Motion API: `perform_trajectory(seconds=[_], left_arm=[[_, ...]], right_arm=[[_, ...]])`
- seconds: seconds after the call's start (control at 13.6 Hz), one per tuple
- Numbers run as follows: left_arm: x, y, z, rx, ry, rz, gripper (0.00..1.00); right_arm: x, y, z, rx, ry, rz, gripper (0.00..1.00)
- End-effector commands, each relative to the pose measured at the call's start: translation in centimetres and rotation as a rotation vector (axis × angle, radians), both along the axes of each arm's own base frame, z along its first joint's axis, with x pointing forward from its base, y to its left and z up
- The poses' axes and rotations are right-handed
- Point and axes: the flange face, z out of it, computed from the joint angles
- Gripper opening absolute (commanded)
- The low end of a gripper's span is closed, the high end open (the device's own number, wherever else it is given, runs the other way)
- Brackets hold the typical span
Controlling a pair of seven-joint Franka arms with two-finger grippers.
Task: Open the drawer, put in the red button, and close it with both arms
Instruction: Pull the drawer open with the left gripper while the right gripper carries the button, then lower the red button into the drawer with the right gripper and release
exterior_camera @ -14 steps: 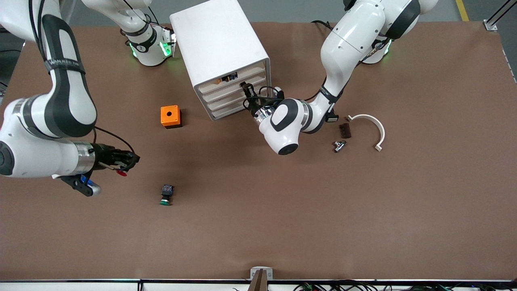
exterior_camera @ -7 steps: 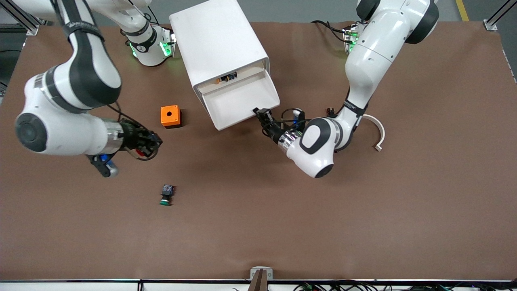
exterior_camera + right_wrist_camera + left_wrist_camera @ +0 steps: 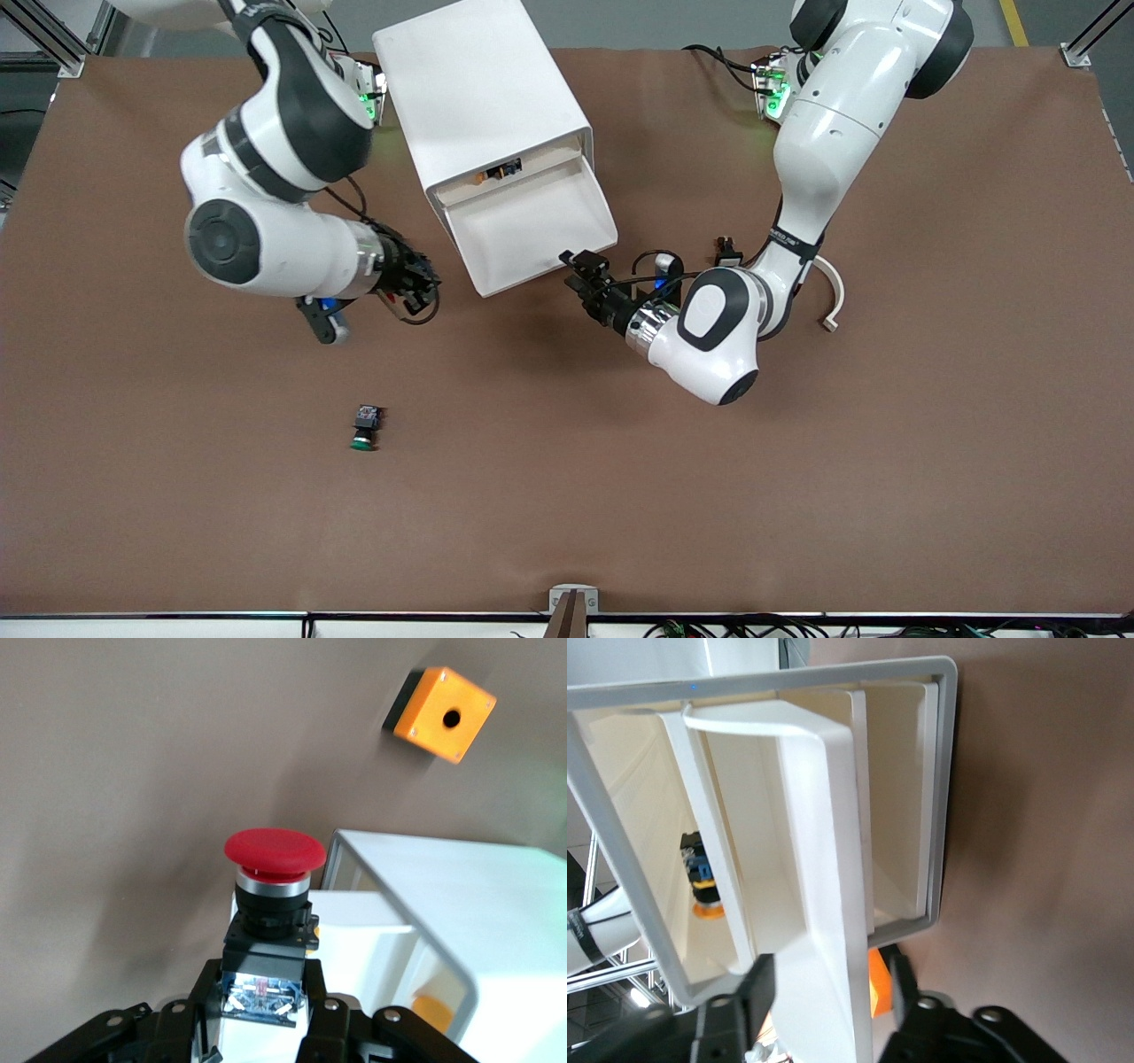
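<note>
One of three steps looks done: the drawer [image 3: 532, 232] stands pulled out, left gripper [image 3: 580, 270] spread just off its front. Right gripper [image 3: 416, 282], beside it, pinches the red button [image 3: 273, 870]; dropping in and closing remain.

The left hand [image 3: 826, 1005] straddles the pulled-out drawer [image 3: 824, 850] front with parted fingers.
</note>
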Motion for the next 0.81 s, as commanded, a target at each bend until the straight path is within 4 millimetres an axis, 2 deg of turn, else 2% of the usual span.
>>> perform_trajectory(seconds=[0.0,0.07,0.29,0.44,0.66,0.73], left_arm=[[2.9,2.2,2.2,-0.023,-0.054,0.043,0.99],[3.9,3.3,2.5,-0.011,-0.073,0.058,0.99],[5.3,5.9,2.6,0.028,-0.165,0.027,0.99],[6.1,7.6,2.7,0.023,-0.233,0.000,0.99],[7.3,9.8,4.6,0.023,-0.329,-0.016,0.99],[7.4,10.3,4.9,0.042,-0.354,-0.035,0.99]], right_arm=[[-2.1,3.6,-1.5,-0.033,-0.030,-0.066,0.02],[-3.2,5.4,-2.7,-0.051,-0.048,-0.074,0.02],[-5.9,9.1,-5.5,-0.087,-0.093,-0.127,0.02],[-7.4,10.7,-6.8,-0.096,-0.104,-0.171,0.02],[-8.8,12.2,-8.7,-0.085,-0.136,-0.203,0.02],[-9.3,12.6,-8.8,-0.088,-0.133,-0.204,0.02]])
